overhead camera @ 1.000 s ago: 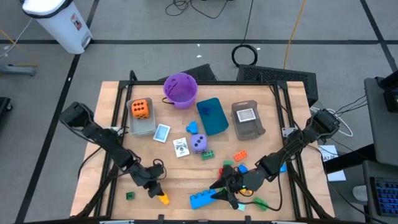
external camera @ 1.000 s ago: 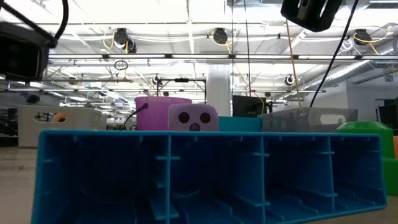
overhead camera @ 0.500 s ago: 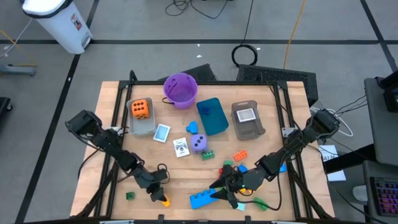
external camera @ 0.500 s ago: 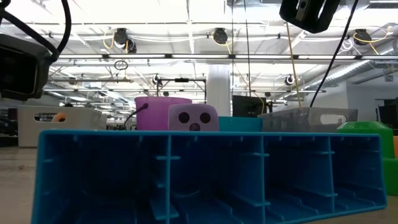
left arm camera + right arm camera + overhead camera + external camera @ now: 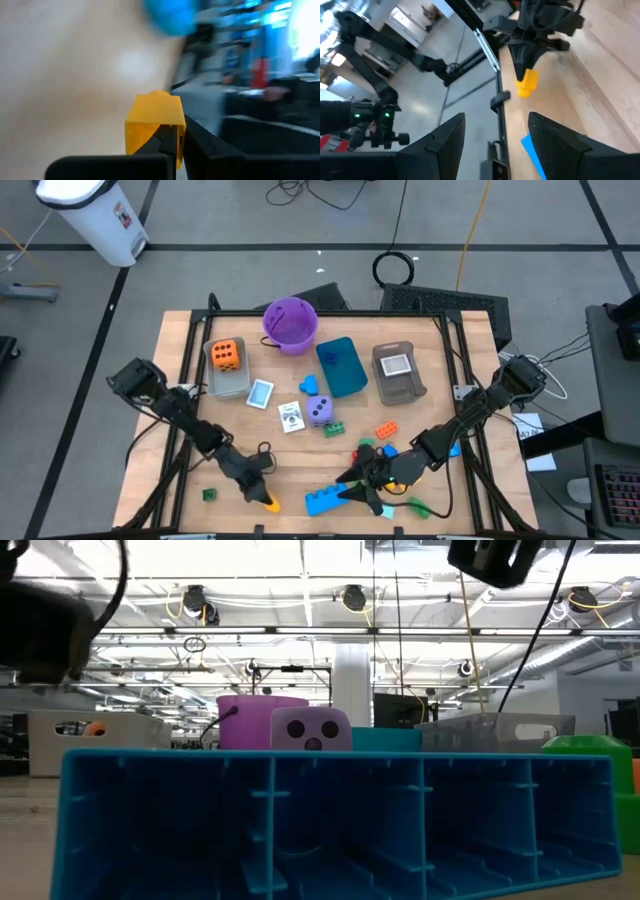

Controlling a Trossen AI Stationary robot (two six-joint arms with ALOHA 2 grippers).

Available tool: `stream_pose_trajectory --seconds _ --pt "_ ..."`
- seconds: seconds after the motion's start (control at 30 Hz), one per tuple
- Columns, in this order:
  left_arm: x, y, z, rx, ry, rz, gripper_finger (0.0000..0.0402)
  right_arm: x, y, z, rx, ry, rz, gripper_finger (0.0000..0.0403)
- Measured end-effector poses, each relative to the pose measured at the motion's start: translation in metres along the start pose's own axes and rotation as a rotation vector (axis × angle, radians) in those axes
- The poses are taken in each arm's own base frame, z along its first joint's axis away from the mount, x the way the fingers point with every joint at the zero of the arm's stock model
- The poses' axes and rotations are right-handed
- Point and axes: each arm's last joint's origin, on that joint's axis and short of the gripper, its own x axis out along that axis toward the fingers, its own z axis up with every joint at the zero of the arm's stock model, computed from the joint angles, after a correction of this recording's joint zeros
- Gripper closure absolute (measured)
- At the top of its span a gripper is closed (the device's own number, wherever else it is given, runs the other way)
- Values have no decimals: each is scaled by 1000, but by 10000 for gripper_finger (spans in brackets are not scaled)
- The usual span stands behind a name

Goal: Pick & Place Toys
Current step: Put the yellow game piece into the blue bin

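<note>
A yellow brick (image 5: 268, 502) is held above the table near its near edge, left of centre. My left gripper (image 5: 259, 491) is shut at it, slanting down from the left; the right wrist view shows that gripper (image 5: 526, 67) on the brick (image 5: 526, 83). My right gripper (image 5: 352, 483) hangs open near the front right, nothing between its fingers, beside a long blue brick (image 5: 322, 501) that fills the low view (image 5: 330, 820). A purple die (image 5: 318, 410), picture cards (image 5: 291, 417) and small bricks (image 5: 387, 430) lie mid-table. My left gripper has its fingers closed on one side edge of the yellow brick (image 5: 178, 131), and a thin strip of yellow shows between them. The fingers slant down at it from the table's left. The rest of the brick (image 5: 152, 117) sticks out past the fingertips, clear of the table.
At the back stand a purple bucket (image 5: 291, 323), a clear bin (image 5: 228, 370) with an orange die (image 5: 226, 355), a teal bin (image 5: 342, 366) and a grey bin (image 5: 398, 374) with a card. A green brick (image 5: 209, 494) lies front left. The table's near edge is close to both grippers.
My left gripper has tipped downward and slid a little toward the table's right and near edge with the yellow brick, and its fingers have drawn together there. The brick has moved a little to the right with the gripper. My right arm has kept still.
</note>
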Motion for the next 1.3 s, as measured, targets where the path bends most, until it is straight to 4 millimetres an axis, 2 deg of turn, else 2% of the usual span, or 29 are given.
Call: stream_pose_trajectory --seconds 0.13,0.27,0.37,0.43,0.5,0.57,0.67,0.8,1.03,1.2,1.3 --pt "0 -17 13 52 -63 -125 377 1 4 14 -9 -100 79 193" --pt "3 -41 32 156 -150 -220 392 -3 16 38 -69 -302 229 193" --pt "4 -57 49 229 -212 -254 389 -11 25 53 -162 -476 319 193" --pt "4 -70 63 283 -262 -285 382 -16 32 63 -216 -569 329 193" --pt "3 -81 77 343 -315 -299 381 -20 38 71 -287 -603 268 193" --pt "1 -91 91 406 -370 -311 387 -23 44 78 -381 -566 154 193" --pt "-3 -103 112 465 -437 -295 394 -26 51 80 -524 -417 -47 193" --pt "-10 -114 136 506 -482 -262 382 -36 58 82 -626 -324 -226 193" --pt "-23 -132 164 558 -522 -292 395 -43 60 71 -709 -312 -369 193" --pt "-30 -139 177 564 -534 -317 381 -44 55 65 -757 -285 -487 193" --pt "-34 -140 182 557 -530 -329 388 -44 52 62 -771 -257 -502 193"
